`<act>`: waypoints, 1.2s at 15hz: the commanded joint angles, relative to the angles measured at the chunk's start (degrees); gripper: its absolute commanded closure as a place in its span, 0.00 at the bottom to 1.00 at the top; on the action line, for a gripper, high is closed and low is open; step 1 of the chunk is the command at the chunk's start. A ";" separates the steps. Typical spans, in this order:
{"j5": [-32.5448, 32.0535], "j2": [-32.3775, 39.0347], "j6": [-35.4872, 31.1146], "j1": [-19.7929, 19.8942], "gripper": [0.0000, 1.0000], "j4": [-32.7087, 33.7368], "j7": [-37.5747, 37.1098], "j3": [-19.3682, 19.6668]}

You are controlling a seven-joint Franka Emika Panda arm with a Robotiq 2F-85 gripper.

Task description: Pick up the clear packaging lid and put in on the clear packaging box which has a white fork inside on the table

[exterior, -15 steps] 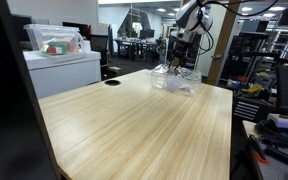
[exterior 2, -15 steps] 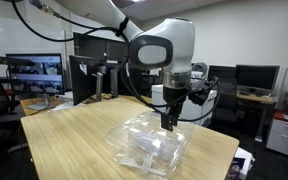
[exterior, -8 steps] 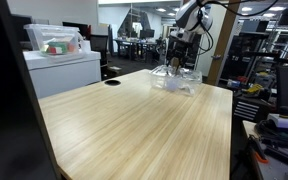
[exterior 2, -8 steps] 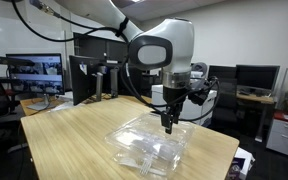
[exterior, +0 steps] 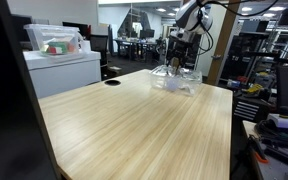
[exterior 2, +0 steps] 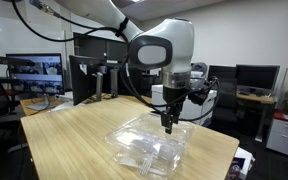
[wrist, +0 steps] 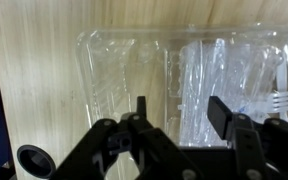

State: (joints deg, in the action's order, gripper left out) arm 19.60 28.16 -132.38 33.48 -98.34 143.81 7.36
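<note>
Wrist view: black two-finger gripper [wrist: 180, 118] parted, empty, low over flat see-through plastic lid [wrist: 119, 70], at edge adjoining clear crinkly plastic box [wrist: 229, 65] holding white plastic fork [wrist: 284, 98]. Already let go; only moving arm away outstanding.

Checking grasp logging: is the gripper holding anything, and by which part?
Nothing held. The gripper is open, fingers apart over the clear packaging lid, with none of it clamped between them.
</note>
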 commanded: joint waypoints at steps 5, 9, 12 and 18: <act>-0.11 0.16 0.20 0.14 0.34 0.34 -0.09 -0.11; -0.57 -0.83 0.73 -0.29 0.03 0.04 -1.45 0.28; -2.07 -3.60 3.09 -1.30 0.00 0.22 -3.40 0.81; -3.96 -10.53 12.29 -8.11 0.00 0.10 -25.08 3.62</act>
State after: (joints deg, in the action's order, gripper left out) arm 17.23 21.65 -123.37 29.32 -96.02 129.90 8.96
